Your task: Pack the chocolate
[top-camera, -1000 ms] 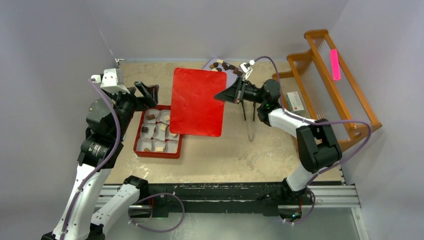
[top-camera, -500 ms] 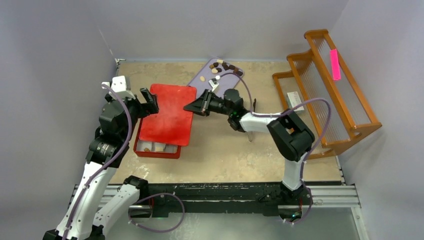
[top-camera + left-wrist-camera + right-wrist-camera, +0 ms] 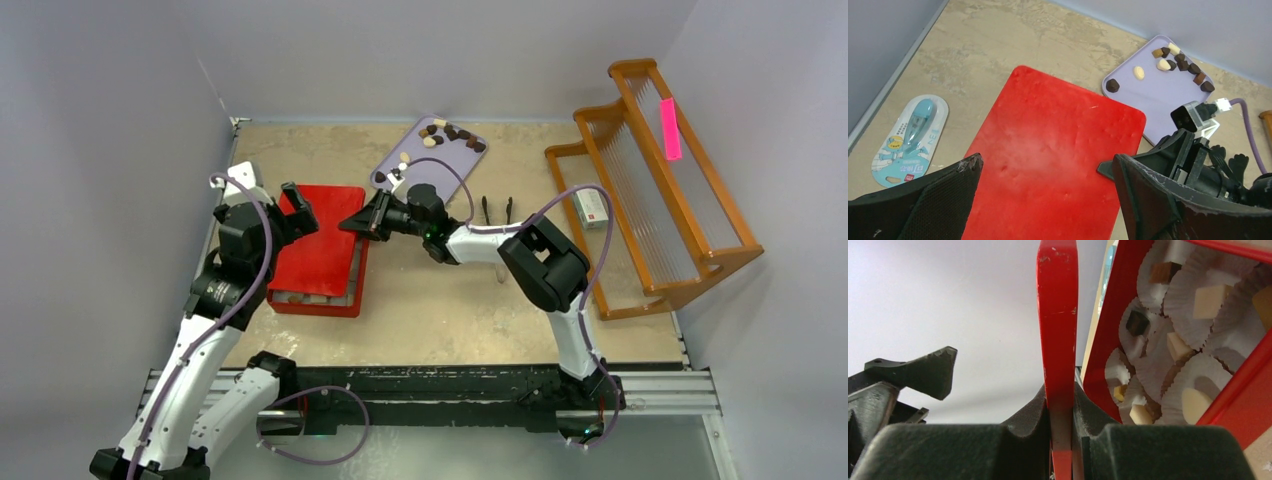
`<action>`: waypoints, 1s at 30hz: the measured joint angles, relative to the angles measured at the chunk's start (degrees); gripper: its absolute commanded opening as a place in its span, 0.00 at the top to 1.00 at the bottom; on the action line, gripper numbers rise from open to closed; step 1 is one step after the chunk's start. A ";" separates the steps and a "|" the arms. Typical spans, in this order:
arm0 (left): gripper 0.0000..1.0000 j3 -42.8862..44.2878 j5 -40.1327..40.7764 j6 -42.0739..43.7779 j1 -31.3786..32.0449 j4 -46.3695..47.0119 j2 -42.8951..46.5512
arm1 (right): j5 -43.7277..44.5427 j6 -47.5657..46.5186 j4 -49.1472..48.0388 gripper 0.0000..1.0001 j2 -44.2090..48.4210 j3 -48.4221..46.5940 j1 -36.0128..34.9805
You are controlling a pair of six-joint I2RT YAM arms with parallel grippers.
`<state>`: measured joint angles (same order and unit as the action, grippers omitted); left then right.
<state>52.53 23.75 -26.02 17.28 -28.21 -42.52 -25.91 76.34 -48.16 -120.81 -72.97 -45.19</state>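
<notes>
Two-arm closing step | right gripper [image 3: 1062,405] clamped on the edge of the red lid [image 3: 322,238], tilted over the red box [image 3: 312,304] | left gripper [image 3: 298,206] spread, empty, above the lid | chocolate [image 3: 1207,301] in the box's cups, more on the lilac tray [image 3: 445,168] | next: lower lid square onto rim, then release
</notes>
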 measured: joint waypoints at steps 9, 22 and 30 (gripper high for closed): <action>0.00 -0.11 0.72 -3.98 0.00 -1.70 -5.38 | 1.55 -0.92 3.93 1.00 0.00 -2.47 -0.31; 0.00 0.13 -2.95 -7.87 -3.45 -4.28 -11.50 | 2.47 -2.36 8.24 1.00 -1.64 -2.47 -0.31; 0.00 -0.13 -6.67 -11.50 -10.12 -4.24 -13.57 | 2.27 -2.19 8.85 1.00 -3.28 -2.45 -0.28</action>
<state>52.40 17.08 -37.52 7.16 -32.45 -56.10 -23.64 74.15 -39.31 -124.09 -75.42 -45.47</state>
